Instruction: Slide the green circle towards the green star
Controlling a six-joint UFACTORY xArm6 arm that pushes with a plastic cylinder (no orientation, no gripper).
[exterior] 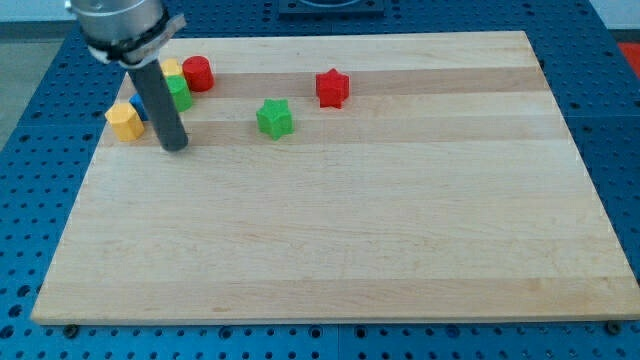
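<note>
Jaws are not part of this arm, so nothing is clenched or grasped; it ends in a dark rod, and my tip (175, 147) rests on the desk (330, 230) near the view's upper left corner. Just above and right of my tip, partly hidden behind the rod, lies the green circle (181, 94), close to the rod, though contact cannot be confirmed. Well to the view's right of it sits the green star (274, 117), apart from everything. My rod rises up and slightly leftward to the grey wrist housing (120, 25) at the view's top.
</note>
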